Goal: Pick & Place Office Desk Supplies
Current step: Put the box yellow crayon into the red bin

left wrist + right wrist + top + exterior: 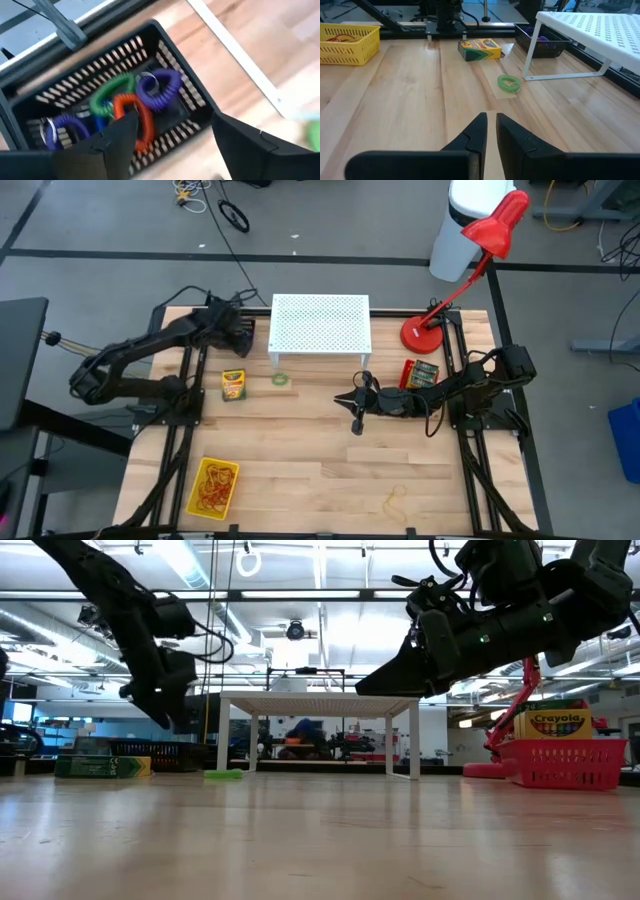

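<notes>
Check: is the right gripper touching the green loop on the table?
Apart. The right wrist view shows the right gripper, fingers nearly together, with a stretch of bare wood between it and the green loop, which lies by the white stand's leg.

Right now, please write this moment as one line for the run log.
left gripper: open above black basket of coil loops | right gripper: shut, empty, mid-table | green loop: loose on table
</notes>
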You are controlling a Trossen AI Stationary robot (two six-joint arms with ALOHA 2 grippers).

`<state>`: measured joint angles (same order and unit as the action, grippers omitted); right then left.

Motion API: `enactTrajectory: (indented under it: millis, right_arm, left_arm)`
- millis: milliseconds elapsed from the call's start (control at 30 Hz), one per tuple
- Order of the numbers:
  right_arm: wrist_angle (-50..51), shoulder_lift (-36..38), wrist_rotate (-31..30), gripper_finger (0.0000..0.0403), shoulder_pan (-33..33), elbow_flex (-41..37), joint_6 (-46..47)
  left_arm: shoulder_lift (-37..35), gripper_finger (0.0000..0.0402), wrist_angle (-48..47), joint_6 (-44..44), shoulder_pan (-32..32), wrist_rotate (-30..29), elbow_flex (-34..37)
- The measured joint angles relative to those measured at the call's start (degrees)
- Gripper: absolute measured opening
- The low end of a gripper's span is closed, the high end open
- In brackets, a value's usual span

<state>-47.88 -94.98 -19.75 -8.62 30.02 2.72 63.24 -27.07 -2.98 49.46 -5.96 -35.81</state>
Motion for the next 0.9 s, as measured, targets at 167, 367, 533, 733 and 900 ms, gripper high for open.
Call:
enactTrajectory:
  millis: [167, 367, 533, 733, 900]
  right_arm:
    - [0.0, 0.0, -0.1, 0.0051, 0.0, 0.0, 0.0]
    - [0.0, 0.0, -0.1, 0.0051, 0.0, 0.0, 0.0]
    - [0.0, 0.0, -0.1, 0.0051, 0.0, 0.0, 0.0]
    - [0.0, 0.0, 1.8, 0.0051, 0.0, 0.0, 0.0]
    - [0.0, 0.0, 3.4, 0.0051, 0.0, 0.0, 1.3]
  left_arm:
    - [-6.8, 0.0268, -7.3, -4.1, -5.2, 0.0, 0.0]
    - [-15.6, 0.0268, -20.4, -21.7, -16.4, -0.1, 0.0]
    - [-19.2, 0.0268, -26.3, -37.4, -24.8, -3.0, 0.0]
    - [-19.4, 0.0269, -26.1, -40.8, -28.6, -4.3, 0.5]
    - [-17.1, 0.0293, -26.4, -40.4, -28.5, -0.1, 4.2]
